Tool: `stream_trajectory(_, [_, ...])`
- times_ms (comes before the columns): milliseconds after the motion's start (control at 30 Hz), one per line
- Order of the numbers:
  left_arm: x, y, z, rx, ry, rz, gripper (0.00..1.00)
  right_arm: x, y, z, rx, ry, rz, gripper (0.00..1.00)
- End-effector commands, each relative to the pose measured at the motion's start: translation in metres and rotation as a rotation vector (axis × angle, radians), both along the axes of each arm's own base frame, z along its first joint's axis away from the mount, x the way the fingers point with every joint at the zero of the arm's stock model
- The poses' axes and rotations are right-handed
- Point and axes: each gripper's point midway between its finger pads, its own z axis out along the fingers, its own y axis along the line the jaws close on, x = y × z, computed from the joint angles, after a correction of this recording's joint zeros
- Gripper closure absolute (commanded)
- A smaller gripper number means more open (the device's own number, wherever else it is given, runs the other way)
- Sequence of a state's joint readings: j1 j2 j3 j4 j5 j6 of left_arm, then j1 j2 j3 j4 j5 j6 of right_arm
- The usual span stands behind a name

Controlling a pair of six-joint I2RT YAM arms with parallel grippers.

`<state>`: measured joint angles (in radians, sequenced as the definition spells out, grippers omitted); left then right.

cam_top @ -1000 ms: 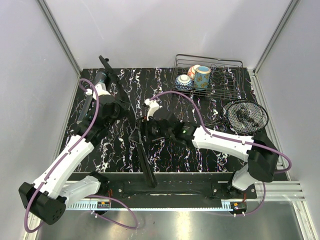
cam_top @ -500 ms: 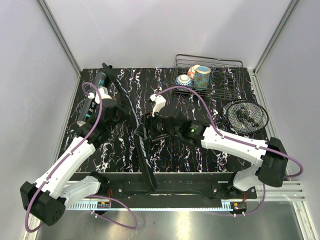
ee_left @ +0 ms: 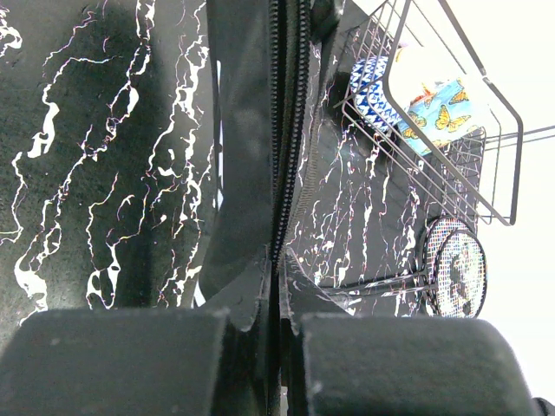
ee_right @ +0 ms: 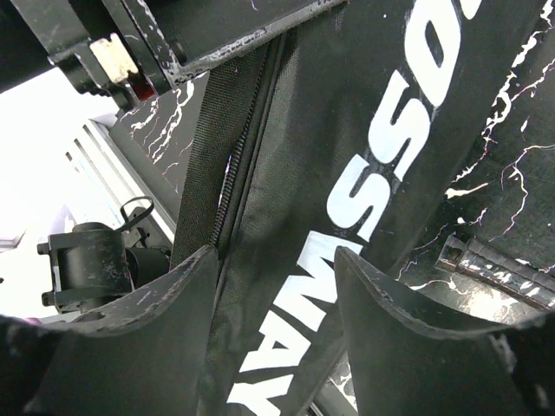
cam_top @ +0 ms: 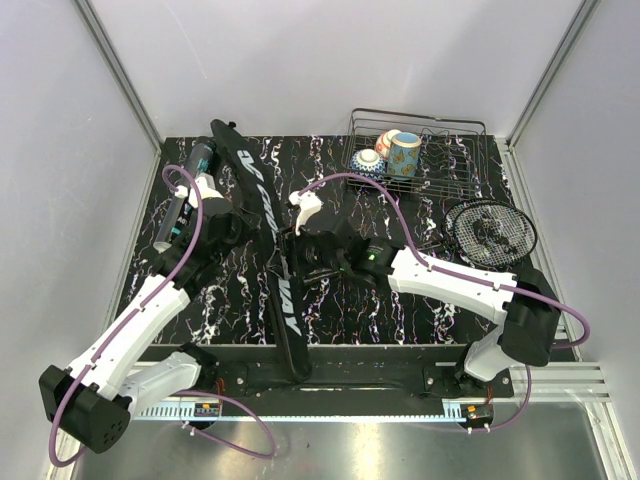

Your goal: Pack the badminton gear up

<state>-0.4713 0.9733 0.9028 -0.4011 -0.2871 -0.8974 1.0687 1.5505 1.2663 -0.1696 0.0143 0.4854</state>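
Clenched tight, our left gripper (ee_left: pixel 276 303) pinches a fold of the long black bag (cam_top: pixel 262 215) right beside its zipper (ee_left: pixel 282 156), over the left half of the bench (cam_top: pixel 340 310). We see the bag stretched on a slant from near the far-left corner down to the middle of the near edge, where its end hangs past the bench, its white "CROSSWAY" lettering turned upward. Our right gripper (ee_right: pixel 276 256) reaches in from the right at about the middle of the bag's length. Its jaws are parted, with one finger on either side of the lettered cloth, and we cannot tell whether the pads actually touch it. The dark tube (cam_top: pixel 200 157) lies along the left edge, its teal end toward the far edge, near the bag's far end and partly under the left arm. Two rackets lie overlapping by the right edge, well apart from the bag. Their oval heads are nearest that edge and their thin shafts point toward the bench's middle. Beyond the rackets, in the far-right corner, stands a wire basket (cam_top: pixel 460 165) holding painted cups (cam_top: pixel 405 153).
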Motion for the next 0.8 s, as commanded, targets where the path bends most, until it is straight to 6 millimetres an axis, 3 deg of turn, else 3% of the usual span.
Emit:
stream_trajectory(0, [0.010,0.000,0.031,-0.042,-0.097,0.021,1.00,0.000,0.007,0.029,0.054,-0.044,0.023,0.36])
stream_trajectory(500, [0.010,0.004,0.029,-0.035,-0.069,0.049,1.00,-0.012,0.018,0.010,0.002,-0.018,0.062,0.35])
stream_trajectory(667, [0.011,0.004,0.024,-0.027,-0.044,0.053,1.00,-0.026,0.028,0.006,-0.021,-0.027,0.109,0.26])
stream_trajectory(767, [0.010,0.004,0.023,-0.029,-0.039,0.053,1.00,-0.023,0.028,-0.001,-0.043,-0.025,0.087,0.25])
